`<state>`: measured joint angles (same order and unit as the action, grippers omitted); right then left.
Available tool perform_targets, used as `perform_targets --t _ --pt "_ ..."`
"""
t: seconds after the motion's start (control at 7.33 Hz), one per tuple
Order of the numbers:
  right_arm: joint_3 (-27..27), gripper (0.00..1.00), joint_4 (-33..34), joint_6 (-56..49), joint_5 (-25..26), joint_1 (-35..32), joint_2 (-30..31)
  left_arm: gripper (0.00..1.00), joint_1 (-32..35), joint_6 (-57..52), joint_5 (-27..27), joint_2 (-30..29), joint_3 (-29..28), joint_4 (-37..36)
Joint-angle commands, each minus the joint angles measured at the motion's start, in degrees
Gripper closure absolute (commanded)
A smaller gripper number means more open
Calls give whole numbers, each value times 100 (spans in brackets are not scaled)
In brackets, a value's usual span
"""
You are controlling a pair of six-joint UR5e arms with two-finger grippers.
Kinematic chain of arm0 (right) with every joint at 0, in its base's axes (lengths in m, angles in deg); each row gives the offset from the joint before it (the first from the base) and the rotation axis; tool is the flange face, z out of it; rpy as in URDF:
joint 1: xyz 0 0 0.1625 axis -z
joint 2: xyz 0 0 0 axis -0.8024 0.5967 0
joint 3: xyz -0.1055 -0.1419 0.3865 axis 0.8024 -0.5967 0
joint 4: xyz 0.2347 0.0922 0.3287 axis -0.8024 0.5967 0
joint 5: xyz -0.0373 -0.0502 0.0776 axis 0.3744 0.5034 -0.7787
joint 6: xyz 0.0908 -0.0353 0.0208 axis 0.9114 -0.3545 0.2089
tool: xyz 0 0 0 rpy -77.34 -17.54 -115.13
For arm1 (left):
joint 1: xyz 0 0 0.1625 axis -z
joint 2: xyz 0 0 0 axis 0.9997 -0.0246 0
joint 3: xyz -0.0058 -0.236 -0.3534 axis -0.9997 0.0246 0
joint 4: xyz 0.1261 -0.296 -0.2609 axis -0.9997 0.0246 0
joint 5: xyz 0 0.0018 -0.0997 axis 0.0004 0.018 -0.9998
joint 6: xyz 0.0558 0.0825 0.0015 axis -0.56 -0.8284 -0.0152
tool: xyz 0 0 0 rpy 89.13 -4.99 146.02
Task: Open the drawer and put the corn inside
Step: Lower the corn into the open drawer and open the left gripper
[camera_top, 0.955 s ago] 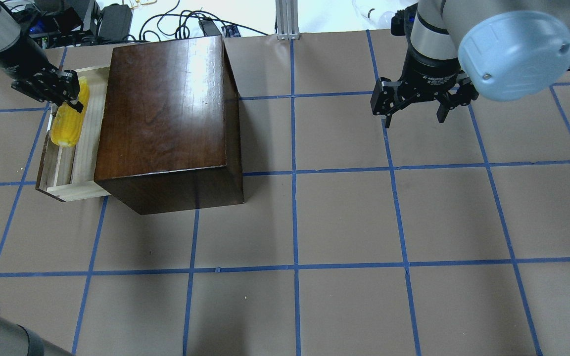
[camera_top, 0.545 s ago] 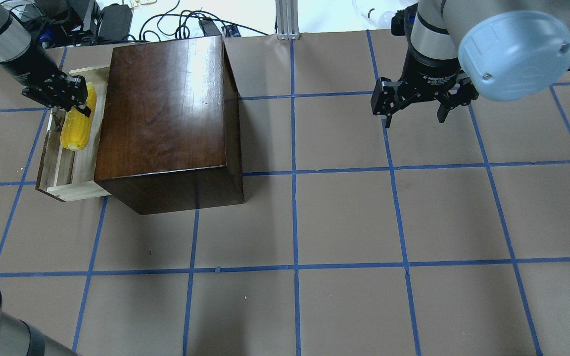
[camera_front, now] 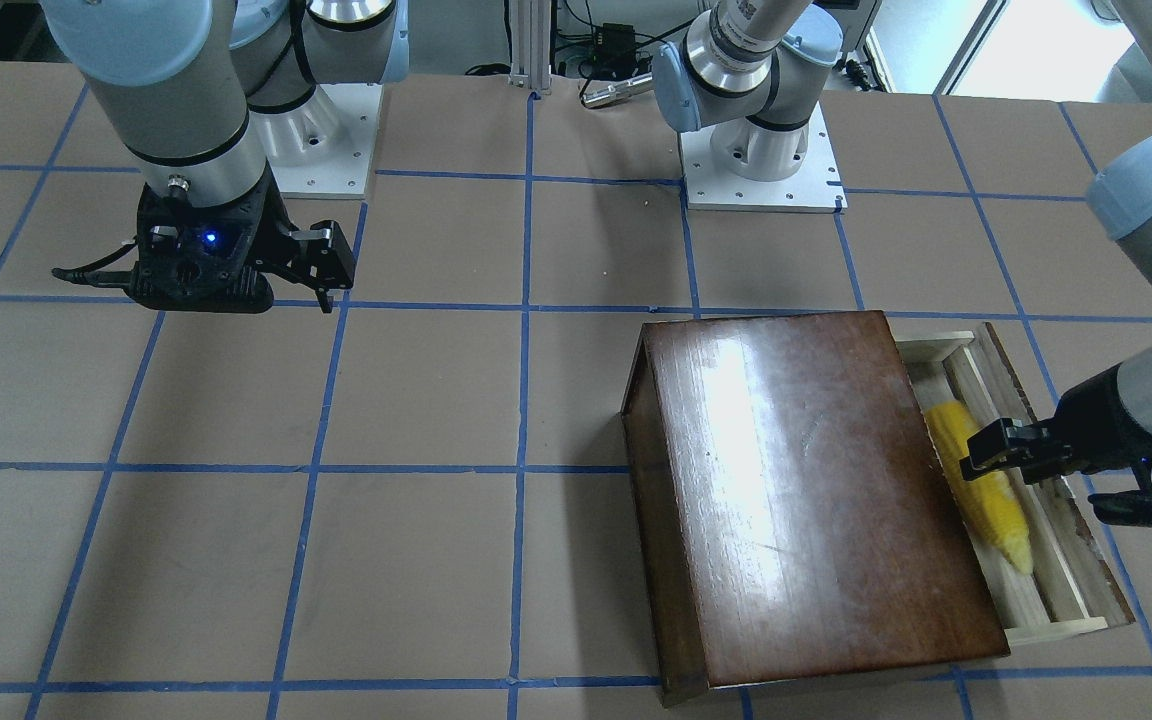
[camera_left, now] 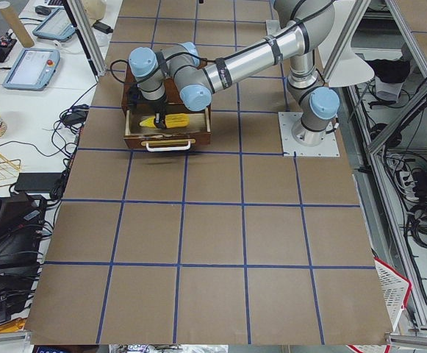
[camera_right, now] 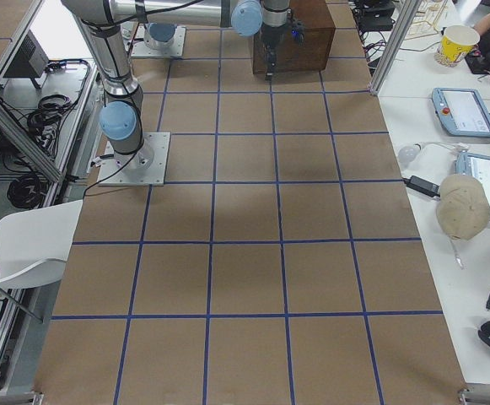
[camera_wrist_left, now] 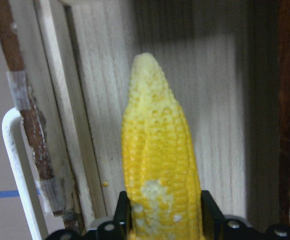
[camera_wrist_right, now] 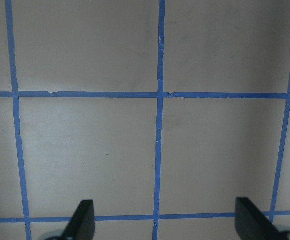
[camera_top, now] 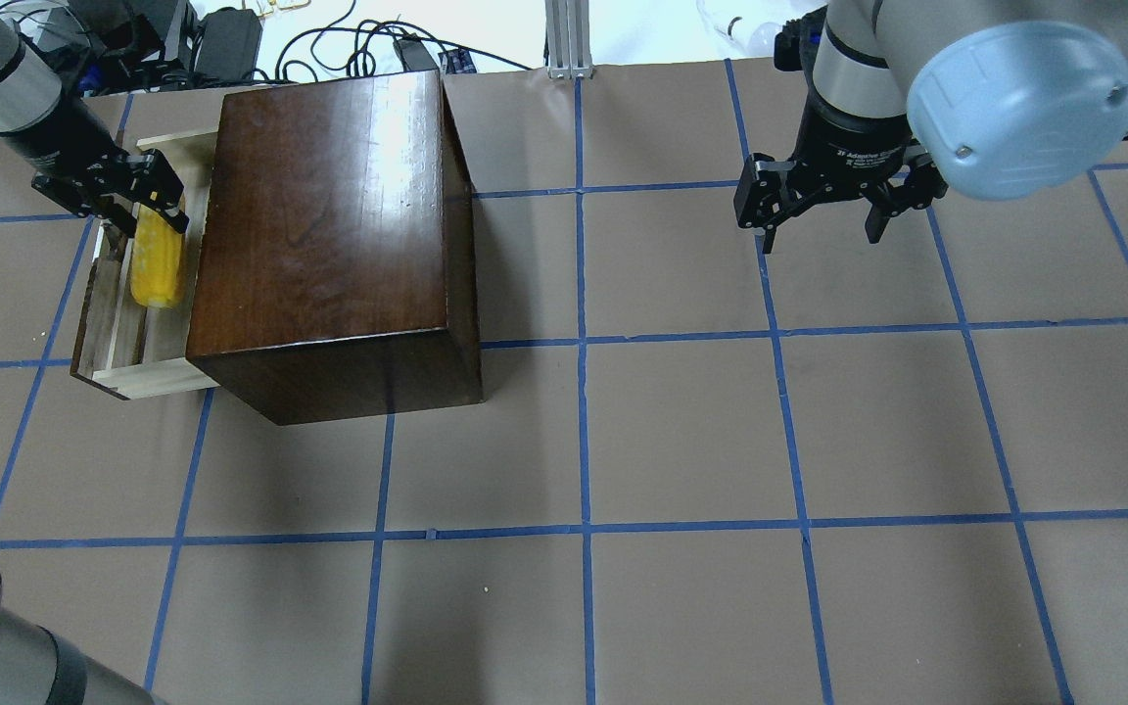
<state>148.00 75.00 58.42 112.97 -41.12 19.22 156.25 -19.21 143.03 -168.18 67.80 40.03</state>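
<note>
Two grippers, L to R: left gripper fingers opening around the corn at its fat end, cob inside the pulled-out drawer beside the cabinet; right gripper spread wide, empty, above the table.

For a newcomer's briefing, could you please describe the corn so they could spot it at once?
Find the glossy dark-brown cabinet; a pale wooden drawer is pulled out of its side. The corn runs lengthwise in it, its thick end between the left gripper's opening fingers. It is the only bright yellow thing there: a small tapered, kerneled cob.
</note>
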Motion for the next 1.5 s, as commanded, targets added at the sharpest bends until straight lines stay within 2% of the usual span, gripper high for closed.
perform_targets --t 0.0,0.55,0.68,0.95,1.36 --pt "0 0 0 0 0 0 0 0 -68 9 45 144 -44 86" --pt "0 0 0 0 0 0 0 0 334 210 45 959 -291 919" --pt "0 0 9 0 -9 0 0 0 614 377 115 1171 -256 965" --pt "0 0 0 0 -17 0 0 0 1483 1489 246 1365 -229 966" --pt "0 0 0 0 -17 0 -9 0 2380 2151 283 1751 -168 1272"
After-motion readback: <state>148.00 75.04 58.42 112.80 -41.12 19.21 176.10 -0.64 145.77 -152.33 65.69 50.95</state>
